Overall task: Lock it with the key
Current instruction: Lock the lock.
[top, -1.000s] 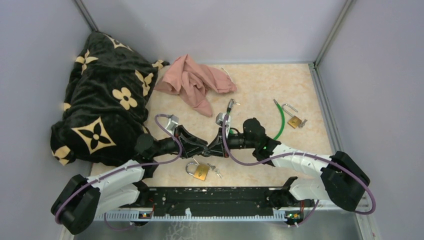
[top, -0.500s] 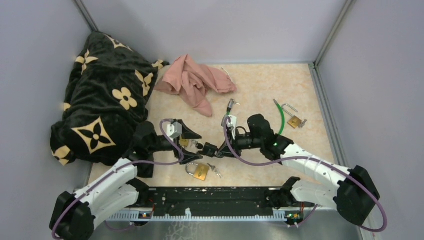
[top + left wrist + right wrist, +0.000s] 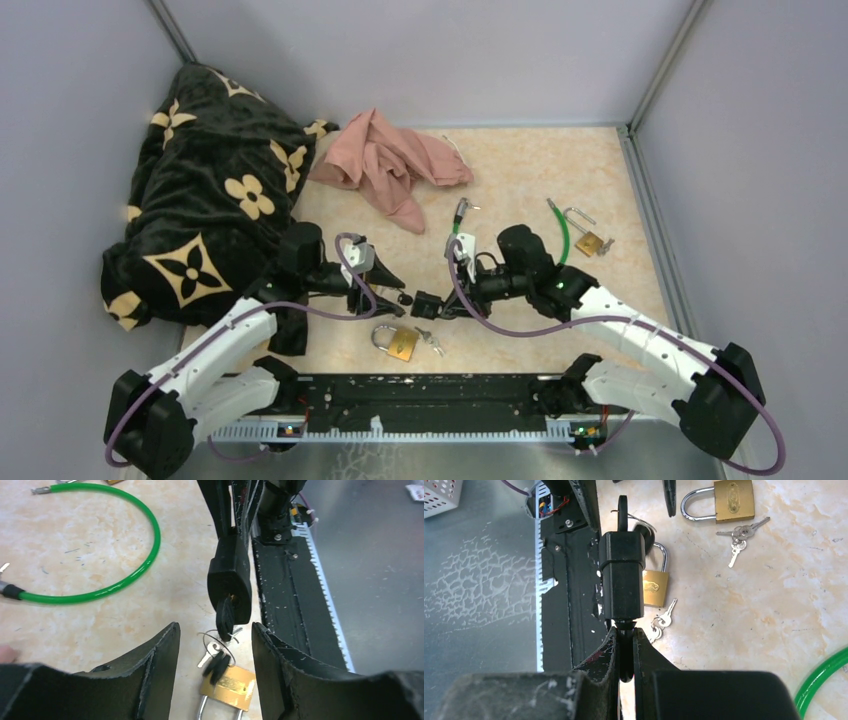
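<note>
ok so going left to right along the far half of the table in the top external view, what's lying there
black flowered blanket → pink cloth → green cable → small brass padlock; the things nearer the arms overlap the cloth sideways, so they are left out

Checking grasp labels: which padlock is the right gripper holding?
The black padlock, pinched in the right gripper and held off the table, with a key in its end. The brass padlocks lie loose.

We look down on the desk (image 3: 520, 170) from above; close wrist views face each other, sharing the near brass padlock (image 3: 227, 687)
</note>
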Tool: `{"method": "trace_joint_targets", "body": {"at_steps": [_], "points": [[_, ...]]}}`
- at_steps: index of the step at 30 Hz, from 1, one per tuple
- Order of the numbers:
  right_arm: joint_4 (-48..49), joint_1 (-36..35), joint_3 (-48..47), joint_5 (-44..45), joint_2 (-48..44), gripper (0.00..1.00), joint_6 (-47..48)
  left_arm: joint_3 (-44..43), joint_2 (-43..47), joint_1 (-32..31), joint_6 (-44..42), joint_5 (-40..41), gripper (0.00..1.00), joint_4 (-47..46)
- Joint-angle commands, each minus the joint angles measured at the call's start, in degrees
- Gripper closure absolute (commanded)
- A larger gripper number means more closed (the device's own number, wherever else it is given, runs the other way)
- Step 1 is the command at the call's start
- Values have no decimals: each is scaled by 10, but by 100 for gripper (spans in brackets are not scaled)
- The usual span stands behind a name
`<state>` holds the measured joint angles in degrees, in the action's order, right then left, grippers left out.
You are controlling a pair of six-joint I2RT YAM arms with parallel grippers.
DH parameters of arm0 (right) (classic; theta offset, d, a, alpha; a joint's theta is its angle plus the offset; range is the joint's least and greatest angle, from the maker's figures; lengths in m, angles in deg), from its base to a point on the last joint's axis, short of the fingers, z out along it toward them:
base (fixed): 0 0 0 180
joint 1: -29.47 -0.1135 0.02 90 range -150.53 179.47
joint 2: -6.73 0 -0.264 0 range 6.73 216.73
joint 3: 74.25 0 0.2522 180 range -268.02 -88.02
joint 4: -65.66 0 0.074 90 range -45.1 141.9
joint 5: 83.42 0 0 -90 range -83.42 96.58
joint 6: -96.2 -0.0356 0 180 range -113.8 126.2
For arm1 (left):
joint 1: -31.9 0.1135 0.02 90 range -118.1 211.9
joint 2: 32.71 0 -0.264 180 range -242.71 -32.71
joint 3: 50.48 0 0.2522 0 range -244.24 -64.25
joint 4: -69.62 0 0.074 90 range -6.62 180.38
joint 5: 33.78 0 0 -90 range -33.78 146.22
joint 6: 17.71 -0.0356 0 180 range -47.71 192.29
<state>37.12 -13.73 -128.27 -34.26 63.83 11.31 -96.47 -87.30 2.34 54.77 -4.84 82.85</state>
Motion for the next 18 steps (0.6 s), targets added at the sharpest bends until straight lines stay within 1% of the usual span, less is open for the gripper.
{"method": "trace_joint_targets", "body": {"at_steps": [1, 5, 6, 9, 10, 13, 14, 15, 17, 18], "points": [[39, 1, -46, -21, -24, 100, 12, -24, -10, -9, 49, -39, 40, -25], [43, -3, -49, -18, -21, 100, 12, -22, -13, -19, 71, -43, 39, -40], [44, -5, -51, -18, -18, 100, 12, -20, -15, -22, 78, -42, 41, -46], [39, -12, -60, -13, -11, 100, 16, -17, -21, -30, 94, -42, 57, -60], [38, -14, -62, -10, -10, 100, 17, -16, -21, -33, 94, -44, 61, -60], [35, -17, -67, -9, -8, 100, 18, -13, -21, -40, 80, -42, 62, -49], [35, -17, -68, -9, -9, 100, 18, -11, -19, -41, 80, -37, 64, -46], [35, -18, -69, -9, -9, 100, 18, -11, -19, -41, 78, -33, 73, -46], [31, -18, -69, -9, -7, 100, 20, -13, -15, -40, 79, -26, 97, -46], [28, -18, -69, -7, -6, 100, 22, -14, -13, -39, 76, -20, 100, -45]]}}
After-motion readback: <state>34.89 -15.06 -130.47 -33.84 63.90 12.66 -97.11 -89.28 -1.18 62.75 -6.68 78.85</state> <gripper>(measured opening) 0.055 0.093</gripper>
